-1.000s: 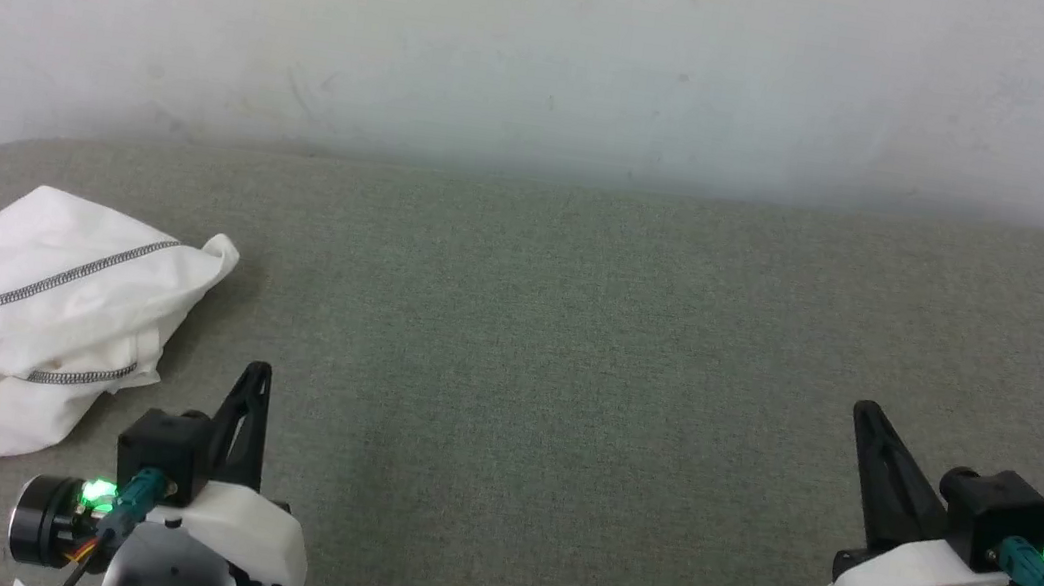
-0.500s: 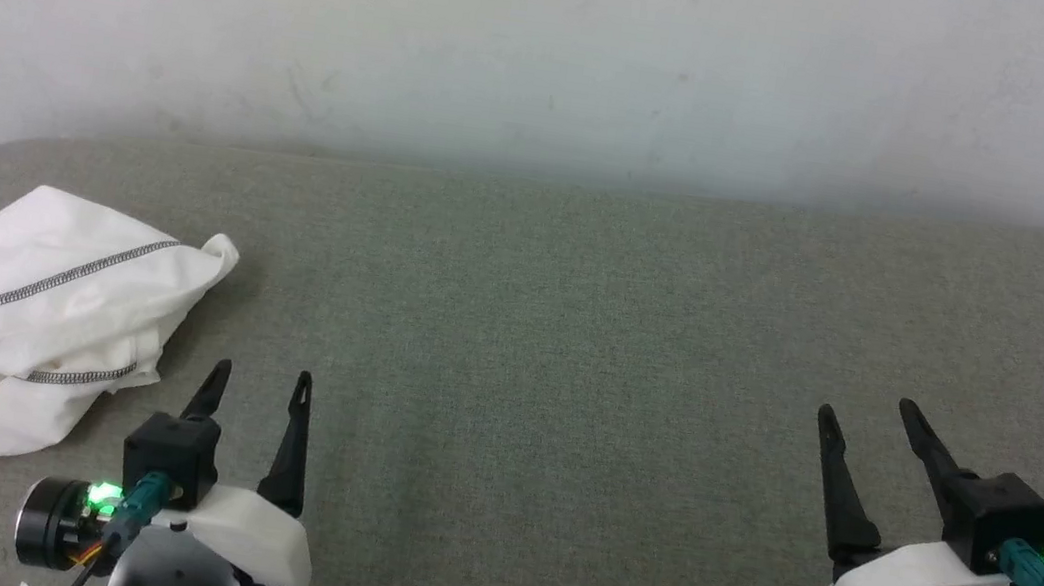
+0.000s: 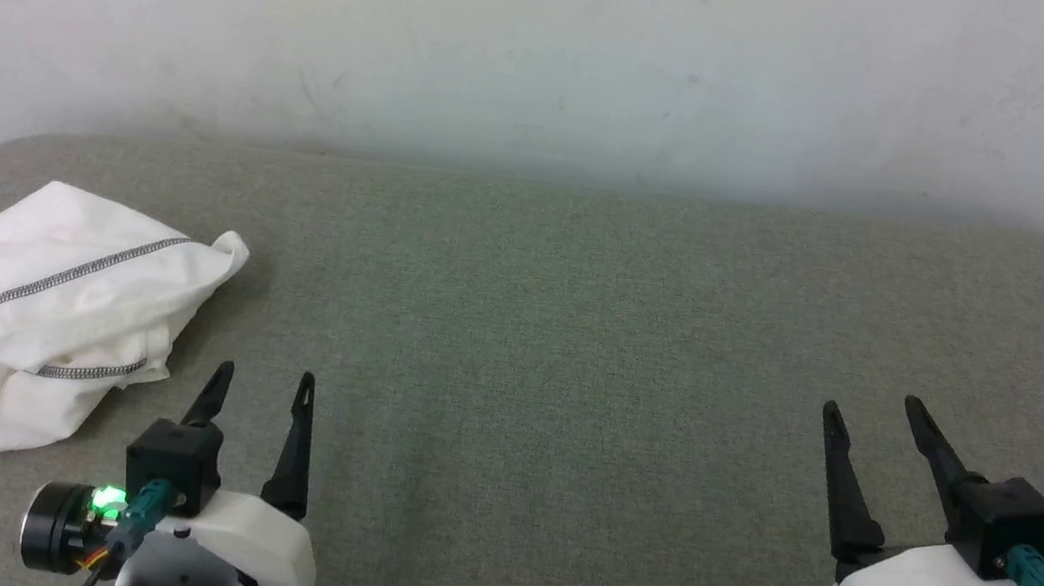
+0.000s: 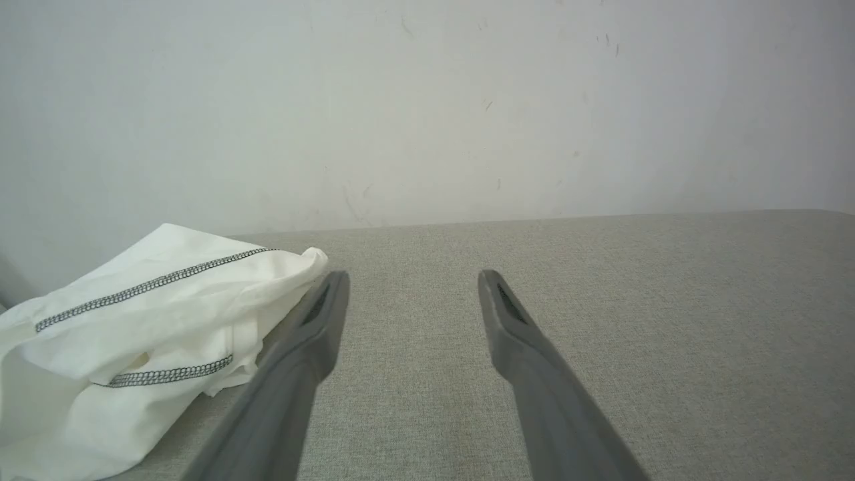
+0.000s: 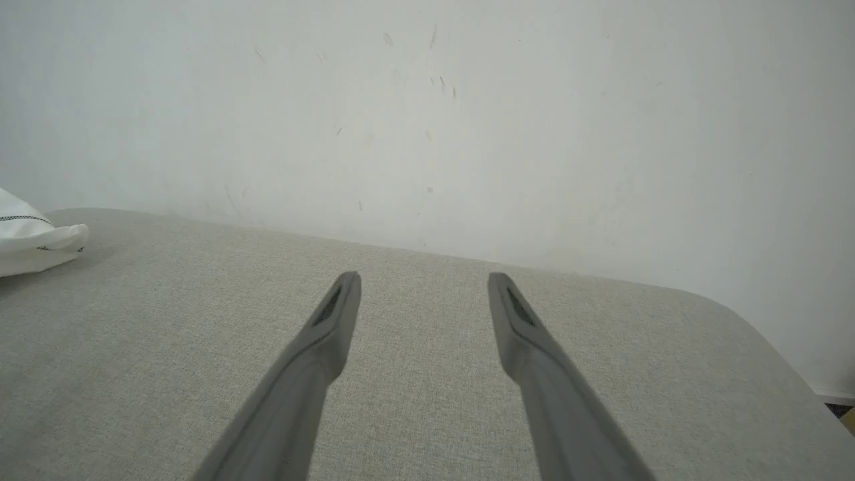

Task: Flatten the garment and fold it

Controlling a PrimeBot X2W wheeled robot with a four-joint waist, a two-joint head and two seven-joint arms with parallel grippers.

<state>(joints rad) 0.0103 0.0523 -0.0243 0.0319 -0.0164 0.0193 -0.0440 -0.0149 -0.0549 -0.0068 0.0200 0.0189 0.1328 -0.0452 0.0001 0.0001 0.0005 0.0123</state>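
Garment: the white garment (image 3: 36, 310) lies crumpled in a loose heap by the left edge of the table (image 3: 576, 341), reaching toward its rounded far-left corner; not flattened, not folded
Stitching: two lines of dark grey zigzag stitching (image 3: 70, 279) cross its upper folds, one long and slanted, one shorter below it
My left end effector: my left end effector (image 3: 264, 378) sits over the near-left part of the table, its two dark fingers spread wide and nothing between them; it is just to the right of the garment's near corner, with a strip of bare table between us
My right end effector: my right end effector (image 3: 870, 404) sits over the near-right part of the table, fingers likewise spread wide and holding nothing, well apart from the garment
Table: grey-green woven cover, rounded far corners, its far edge against a pale scuffed wall (image 3: 553, 55)
Between my arms: bare cover from the garment across to the right edge
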